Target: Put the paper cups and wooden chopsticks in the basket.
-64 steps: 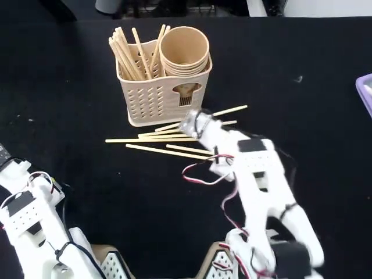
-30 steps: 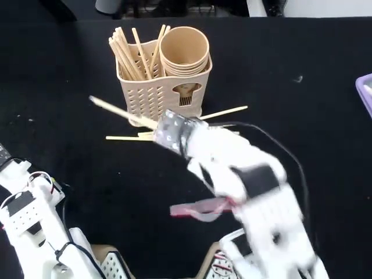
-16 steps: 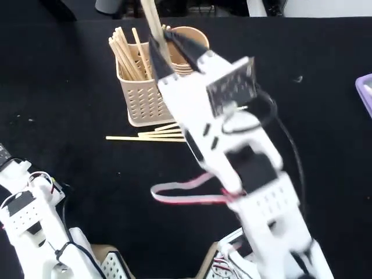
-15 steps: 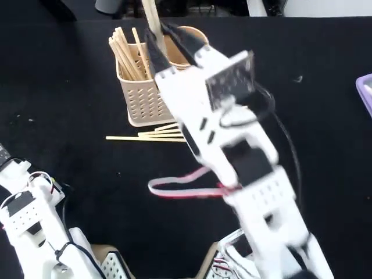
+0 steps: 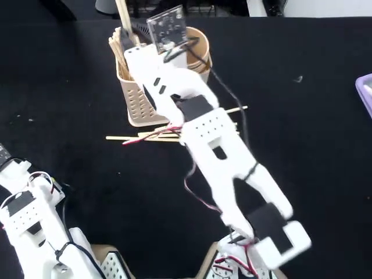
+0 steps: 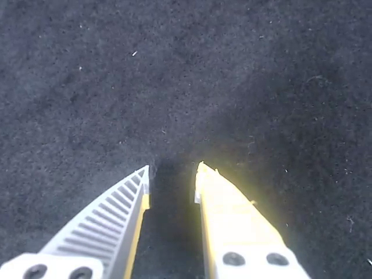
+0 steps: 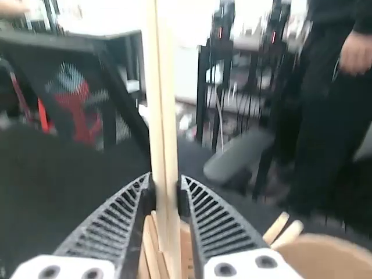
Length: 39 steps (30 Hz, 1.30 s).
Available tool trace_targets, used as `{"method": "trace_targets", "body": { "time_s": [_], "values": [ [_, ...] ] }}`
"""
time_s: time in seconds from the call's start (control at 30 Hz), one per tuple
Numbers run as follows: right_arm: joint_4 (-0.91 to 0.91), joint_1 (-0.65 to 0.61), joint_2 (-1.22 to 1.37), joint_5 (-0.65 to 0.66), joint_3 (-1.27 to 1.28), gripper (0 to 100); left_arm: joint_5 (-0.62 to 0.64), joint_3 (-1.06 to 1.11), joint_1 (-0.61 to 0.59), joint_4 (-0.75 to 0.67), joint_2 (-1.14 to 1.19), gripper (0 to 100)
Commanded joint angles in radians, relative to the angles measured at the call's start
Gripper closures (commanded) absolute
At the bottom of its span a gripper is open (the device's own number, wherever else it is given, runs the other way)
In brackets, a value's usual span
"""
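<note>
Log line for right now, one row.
right gripper: shut on chopstick, upright over basket | left gripper: open above table | paper cups: in basket | loose chopsticks: on table by basket

The setting is a robotics lab or workshop. A table (image 5: 302, 174) covered in black cloth carries two white hobby-type arms at its near edge, the right arm (image 5: 221, 157) and the left arm (image 5: 29, 226), with exposed wiring (image 5: 145, 135). Beyond the table's far edge stand black metal stands (image 7: 202, 99) and a person (image 7: 331, 116) in dark clothing.
</note>
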Motion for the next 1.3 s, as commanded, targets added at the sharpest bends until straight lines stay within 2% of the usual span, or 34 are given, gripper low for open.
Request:
{"method": "trace_targets", "body": {
  "time_s": [0.0, 0.1, 0.23, 0.5, 0.57, 0.63, 0.73, 0.83, 0.9, 1.0, 1.1, 1.27],
  "values": [
    [-0.008, -0.011, 0.015, -0.009, -0.036, 98.2, 0.003, -0.050, 0.012, -0.015, -0.015, 87],
    [0.087, -0.014, -0.012, -0.009, -0.053, 94.2, 0.003, -0.050, 0.012, -0.015, -0.015, 87],
    [0.258, -0.029, -0.085, -0.015, -0.076, 78.5, 0.003, -0.050, 0.012, -0.015, -0.015, 87],
    [0.500, 0.009, -0.387, -0.008, -0.081, 84.4, 0.003, -0.050, 0.008, -0.015, -0.015, 87],
    [0.614, 0.063, -0.498, 0.041, -0.082, 87.4, 0.003, -0.050, 0.008, -0.015, -0.015, 87],
    [0.724, 0.140, -0.608, 0.147, -0.077, 91.8, 0.003, -0.050, 0.008, -0.015, -0.015, 87],
    [0.891, 0.301, -0.739, 0.288, -0.054, 96.5, 0.003, -0.050, 0.010, -0.015, -0.015, 87],
    [0.997, 0.497, -0.803, 0.281, 0.054, 94.4, 0.003, -0.050, 0.010, -0.015, -0.015, 87],
    [0.974, 0.600, -0.789, 0.256, 0.199, 88.7, 0.003, -0.050, 0.010, -0.015, -0.015, 87],
    [0.799, 0.643, -0.688, 0.249, 0.437, 80.4, 0.003, -0.050, 0.012, -0.015, -0.015, 87],
    [0.588, 0.643, -0.519, 0.195, 0.561, 80.9, 0.003, -0.050, 0.012, -0.015, -0.015, 87],
    [0.333, 0.640, -0.180, 0.021, 0.487, 84.5, 0.003, -0.048, 0.012, -0.015, -0.015, 87]
  ]
}}
